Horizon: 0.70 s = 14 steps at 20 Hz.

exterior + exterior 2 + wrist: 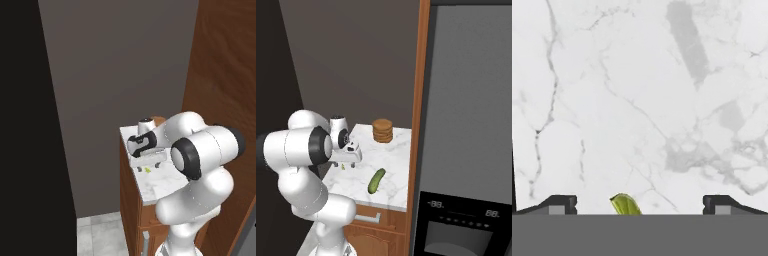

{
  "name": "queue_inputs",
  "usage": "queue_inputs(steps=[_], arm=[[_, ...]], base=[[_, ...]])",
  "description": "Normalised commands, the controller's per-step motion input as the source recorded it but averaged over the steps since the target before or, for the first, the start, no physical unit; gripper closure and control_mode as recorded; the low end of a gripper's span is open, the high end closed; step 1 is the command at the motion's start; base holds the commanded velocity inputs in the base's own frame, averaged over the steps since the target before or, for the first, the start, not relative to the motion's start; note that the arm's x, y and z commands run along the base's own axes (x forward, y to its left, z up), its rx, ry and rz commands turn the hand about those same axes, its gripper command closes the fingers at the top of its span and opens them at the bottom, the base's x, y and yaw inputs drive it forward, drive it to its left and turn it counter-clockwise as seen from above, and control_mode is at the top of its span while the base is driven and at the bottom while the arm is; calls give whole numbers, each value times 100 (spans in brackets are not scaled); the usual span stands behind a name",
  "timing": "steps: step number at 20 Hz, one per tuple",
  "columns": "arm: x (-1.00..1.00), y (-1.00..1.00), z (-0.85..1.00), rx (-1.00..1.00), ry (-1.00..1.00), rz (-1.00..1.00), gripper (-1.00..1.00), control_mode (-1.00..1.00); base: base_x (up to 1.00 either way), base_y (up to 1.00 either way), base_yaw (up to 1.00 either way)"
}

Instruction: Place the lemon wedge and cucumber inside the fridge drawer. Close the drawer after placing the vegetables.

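Two fingers of the gripper (pixel 640 204) stand wide apart, lemon wedge (pixel 626 204) between them on the counter (pixel 642 100).

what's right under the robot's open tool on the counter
The lemon wedge lies on the marble counter between the open tool's fingertips. Its near end is hidden behind the grey gripper body in the hand view. The cucumber lies apart.

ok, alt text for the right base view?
The open gripper hangs over a tiny lemon wedge on the marble counter. A cucumber lies beside it, a brown ridged stack behind.
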Motion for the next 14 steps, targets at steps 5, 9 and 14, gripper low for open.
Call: queue_inputs(steps=[5, 9, 14], arm=[[0, 0, -25, 0, 0, 5, -100, -100], [0, 0, -33, 0, 1, 5, -100, -100], [-21, -1, -28, 0, 0, 2, -100, -100]], base=[[0, 0, 0], [0, 0, 0], [0, 0, 0]])
